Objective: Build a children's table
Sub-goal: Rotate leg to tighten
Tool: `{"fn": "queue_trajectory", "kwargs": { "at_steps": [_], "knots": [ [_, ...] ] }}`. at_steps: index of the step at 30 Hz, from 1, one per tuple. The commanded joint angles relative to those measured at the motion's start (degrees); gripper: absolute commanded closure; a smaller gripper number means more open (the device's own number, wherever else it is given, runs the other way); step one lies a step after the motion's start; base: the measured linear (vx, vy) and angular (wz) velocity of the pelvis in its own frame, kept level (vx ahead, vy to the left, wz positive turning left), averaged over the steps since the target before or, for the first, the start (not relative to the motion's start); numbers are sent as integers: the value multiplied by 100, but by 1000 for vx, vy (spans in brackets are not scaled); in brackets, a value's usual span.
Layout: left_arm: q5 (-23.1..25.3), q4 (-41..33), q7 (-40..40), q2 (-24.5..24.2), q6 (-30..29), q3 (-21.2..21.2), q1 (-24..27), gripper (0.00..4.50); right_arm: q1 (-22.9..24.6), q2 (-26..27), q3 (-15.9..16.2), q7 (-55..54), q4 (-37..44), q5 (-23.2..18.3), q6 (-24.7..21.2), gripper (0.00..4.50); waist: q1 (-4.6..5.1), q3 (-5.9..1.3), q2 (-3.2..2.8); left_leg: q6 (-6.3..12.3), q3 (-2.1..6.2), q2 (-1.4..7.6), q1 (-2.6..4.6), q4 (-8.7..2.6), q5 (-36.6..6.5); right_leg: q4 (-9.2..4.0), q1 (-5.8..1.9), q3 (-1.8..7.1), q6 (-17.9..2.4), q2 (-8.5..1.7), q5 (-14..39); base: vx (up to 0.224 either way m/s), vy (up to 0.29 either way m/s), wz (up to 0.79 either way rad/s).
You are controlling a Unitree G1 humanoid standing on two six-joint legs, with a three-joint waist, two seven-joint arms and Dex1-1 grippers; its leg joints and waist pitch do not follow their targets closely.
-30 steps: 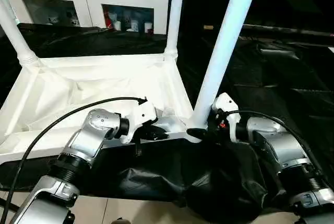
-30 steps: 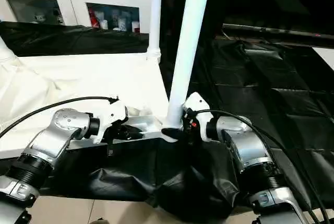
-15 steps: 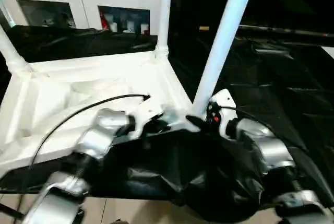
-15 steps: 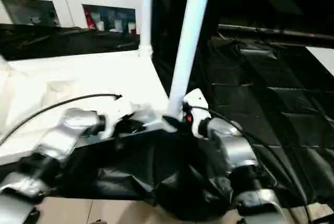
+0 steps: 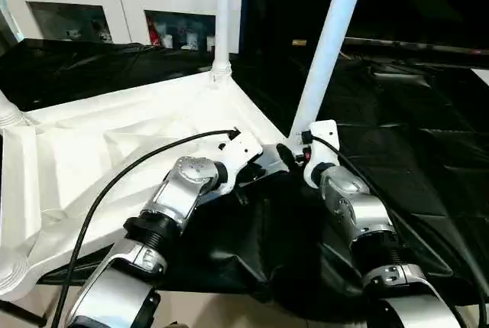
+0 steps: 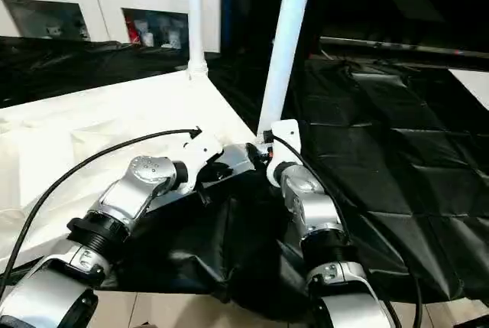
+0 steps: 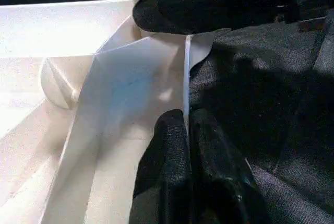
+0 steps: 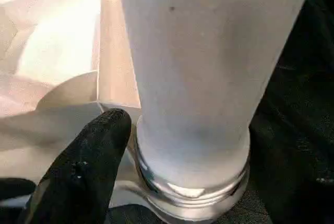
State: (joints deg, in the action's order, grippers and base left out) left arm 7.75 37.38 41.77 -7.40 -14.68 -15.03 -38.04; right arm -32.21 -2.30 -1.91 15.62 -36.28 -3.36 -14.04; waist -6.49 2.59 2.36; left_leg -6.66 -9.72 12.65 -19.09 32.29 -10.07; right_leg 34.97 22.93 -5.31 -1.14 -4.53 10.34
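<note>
White plastic tabletop (image 5: 114, 152) lies upside down on black sheeting (image 5: 428, 160), ribbed underside up. Left gripper (image 7: 185, 130) is clamped on the thin near rim wall of the tabletop. Right gripper (image 5: 294, 156) is at the base of the near leg (image 5: 325, 45), one finger (image 8: 83, 166) beside the collar; whether it grips the leg cannot be told.

Risk, as a judgement: the near leg may not be fully seated in its socket. Side load from the right gripper could tilt or dislodge it. A slip of the left gripper would let the tabletop shift.

Count: three legs visible standing in corner sockets, including the far leg (image 5: 222, 14) and the left leg (image 5: 8, 112); one tabletop; two grippers.
</note>
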Motion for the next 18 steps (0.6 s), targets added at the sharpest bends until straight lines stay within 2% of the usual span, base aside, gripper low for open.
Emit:
{"fn": "queue_trajectory", "kwargs": {
  "at_steps": [1,3,5,8,11,12,15,18],
  "knots": [
    [-164,40,-94,116,287,66,-28,450,69,111,425,495,-34,-43,-104,60,-9,-306,28,118,-16,23,-53,-364,-1315,-533,-268,290,-511,-365,2017,0,0,0],
    [-189,19,46,1,361,89,-1,450,118,-118,465,718,77,2,-124,55,-15,-312,37,160,-16,16,-69,-357,-1286,-532,-289,289,-500,-366,1999,0,0,0],
    [-210,-9,178,-89,408,97,25,450,158,-282,495,925,170,23,-123,24,-14,-316,37,177,-16,15,-84,-354,-1202,-524,-301,291,-505,-361,1903,0,0,0],
    [-286,-141,549,-295,538,83,119,450,245,-637,625,1385,387,103,-125,6,-16,-323,30,200,-24,12,-93,-341,-1093,-505,-305,296,-562,-359,1725,0,0,0],
    [-414,-329,975,-471,667,55,235,450,346,-937,776,1943,636,72,-95,6,-25,-320,27,253,-24,30,-93,-339,-1099,-494,-313,297,-637,-366,1658,0,0,0],
    [-611,-631,1565,-671,740,-10,407,450,454,-1236,951,2527,893,13,30,6,-28,-327,12,268,-17,39,-90,-336,-1071,-472,-317,297,-698,-365,1555,0,0,0],
    [-772,-875,1955,-802,707,-44,537,450,507,-1399,1019,2863,1030,-43,123,6,-27,-329,8,301,-34,56,-87,-329,-1039,-438,-308,306,-852,-365,1303,0,0,0],
    [-891,-1111,2306,-1006,640,-102,660,450,523,-1582,1041,3299,1162,-165,124,6,-30,-323,12,327,-40,64,-82,-327,-1036,-436,-293,303,-919,-363,1298,0,0,0]
  ]
}}
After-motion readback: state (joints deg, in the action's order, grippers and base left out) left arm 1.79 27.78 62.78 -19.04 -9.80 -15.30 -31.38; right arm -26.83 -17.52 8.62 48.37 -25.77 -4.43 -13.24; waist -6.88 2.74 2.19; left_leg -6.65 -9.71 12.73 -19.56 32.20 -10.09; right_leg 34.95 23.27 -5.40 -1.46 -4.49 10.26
